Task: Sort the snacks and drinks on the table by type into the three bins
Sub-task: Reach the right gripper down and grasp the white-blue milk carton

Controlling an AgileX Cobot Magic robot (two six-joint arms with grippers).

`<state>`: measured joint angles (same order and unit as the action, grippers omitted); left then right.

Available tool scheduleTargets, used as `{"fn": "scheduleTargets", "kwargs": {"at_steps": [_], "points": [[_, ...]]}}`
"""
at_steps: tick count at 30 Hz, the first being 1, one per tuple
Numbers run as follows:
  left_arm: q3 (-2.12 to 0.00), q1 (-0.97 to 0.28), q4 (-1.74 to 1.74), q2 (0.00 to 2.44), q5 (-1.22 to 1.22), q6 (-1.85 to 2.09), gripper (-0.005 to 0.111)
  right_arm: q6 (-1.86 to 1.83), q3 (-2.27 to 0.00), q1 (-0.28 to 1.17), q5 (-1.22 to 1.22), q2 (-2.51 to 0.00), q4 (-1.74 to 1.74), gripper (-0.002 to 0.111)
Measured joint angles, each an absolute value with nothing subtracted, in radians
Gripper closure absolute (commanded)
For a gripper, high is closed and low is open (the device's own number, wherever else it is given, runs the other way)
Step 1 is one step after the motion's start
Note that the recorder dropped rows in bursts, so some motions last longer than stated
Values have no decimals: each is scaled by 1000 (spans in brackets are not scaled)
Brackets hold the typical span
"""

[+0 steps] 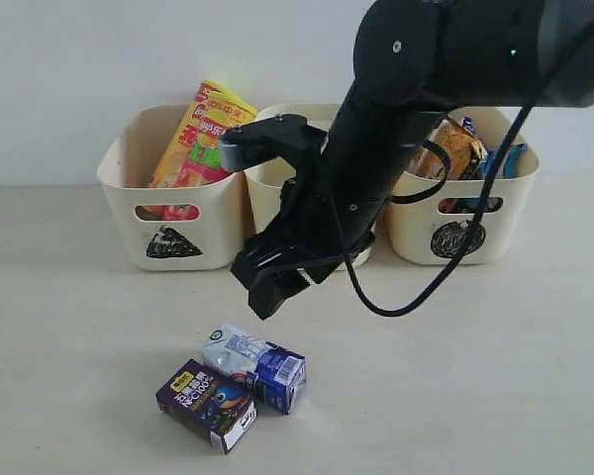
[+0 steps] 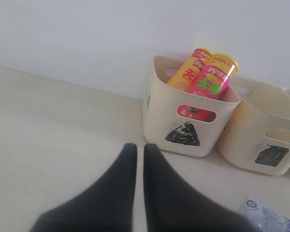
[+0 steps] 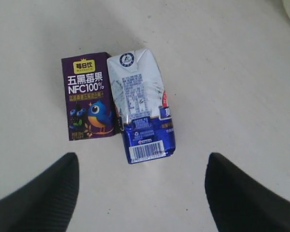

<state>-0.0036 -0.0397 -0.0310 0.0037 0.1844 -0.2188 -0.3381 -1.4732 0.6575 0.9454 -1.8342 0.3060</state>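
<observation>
Plain pale wall (image 1: 79,59), smooth, evenly lit

Behind my workspace, a plain pale-grey wall (image 1: 79,59) meets the matte beige tabletop (image 1: 59,336) in one straight line. Lighting soft and even; I see only faint shadows on the surface.

Robot lab: black arm (image 1: 376,148), white wall (image 1: 79,59), beige table (image 1: 69,327), 3 marked bins (image 1: 223,223).

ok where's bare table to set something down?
Bare table left of the purple carton, in front of the triangle bin; more right of the white carton, in front of the circle bin. Crowded: both cartons side by side under the open right hand; bins packed along the back.
</observation>
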Motion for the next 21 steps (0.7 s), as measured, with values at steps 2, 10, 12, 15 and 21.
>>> {"fn": "scheduleTargets", "kwargs": {"at_steps": [2,10,12,15,21], "points": [[-4,-40,-29,4,184,-219,102,-338,-1522,657,956,-1879,303,42],[-4,-40,-27,4,184,-219,102,-380,-1649,669,1060,-2062,293,42],[-4,-40,-27,4,184,-219,102,-382,-1659,685,1062,-2091,283,42],[-4,-40,-27,4,184,-219,102,-384,-1666,709,1041,-2125,258,42],[-4,-40,-27,4,184,-219,102,-384,-1670,719,976,-2163,244,42]]}}
